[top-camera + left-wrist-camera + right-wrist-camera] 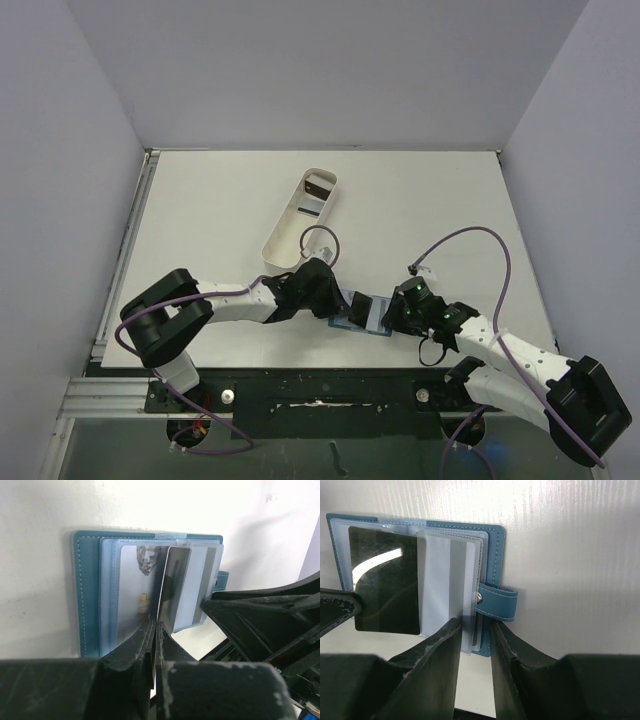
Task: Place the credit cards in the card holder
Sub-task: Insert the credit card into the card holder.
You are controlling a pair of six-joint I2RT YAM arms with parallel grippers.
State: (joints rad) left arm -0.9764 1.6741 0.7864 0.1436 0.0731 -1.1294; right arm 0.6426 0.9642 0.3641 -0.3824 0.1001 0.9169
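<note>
Roughly midway, looks like. Got a glossy dark rectangular card (175,585) pinched tight in the left gripper (154,630), nosing into the clear pockets (107,605) of the open teal-blue folding card holder (87,595) between both arms. Got the right gripper (475,630) straddling one of them, can't tell if clamped. Leaves what looks like another dark card (320,185) in the long white oblong tray (285,235).
</note>
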